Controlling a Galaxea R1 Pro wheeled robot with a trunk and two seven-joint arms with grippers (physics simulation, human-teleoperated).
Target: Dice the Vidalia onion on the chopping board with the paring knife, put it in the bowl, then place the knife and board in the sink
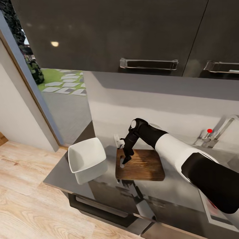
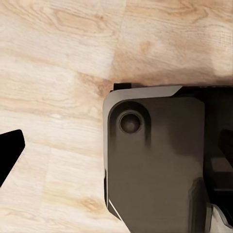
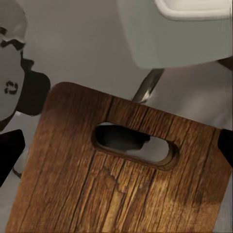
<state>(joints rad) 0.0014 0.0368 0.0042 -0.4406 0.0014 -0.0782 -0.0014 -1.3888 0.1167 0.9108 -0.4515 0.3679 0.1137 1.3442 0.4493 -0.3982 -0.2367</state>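
The dark wooden chopping board [image 1: 142, 167] lies on the glossy dark countertop [image 1: 59, 177], its slotted handle end [image 3: 133, 145] toward the white square bowl [image 1: 87, 156]. My right gripper [image 1: 123, 162] points down over that handle end, open, its fingertips [image 3: 9, 153] wide apart with nothing between them. In the right wrist view the bowl [image 3: 184, 34] stands just beyond the board [image 3: 121, 184]. A slim grey streak [image 3: 148, 85] lies between them; I cannot tell whether it is the paring knife. The onion is out of view. My left gripper [image 2: 116, 150] hangs over the floor, open and empty.
The chrome tap [image 1: 217, 131] with its red knob [image 1: 209, 130] stands at the right; my right arm [image 1: 186, 159] hides most of the sink basin. Dark upper cabinets [image 1: 132, 36] hang overhead. An open doorway [image 1: 63, 96] lies to the left, wooden floor [image 1: 23, 199] below.
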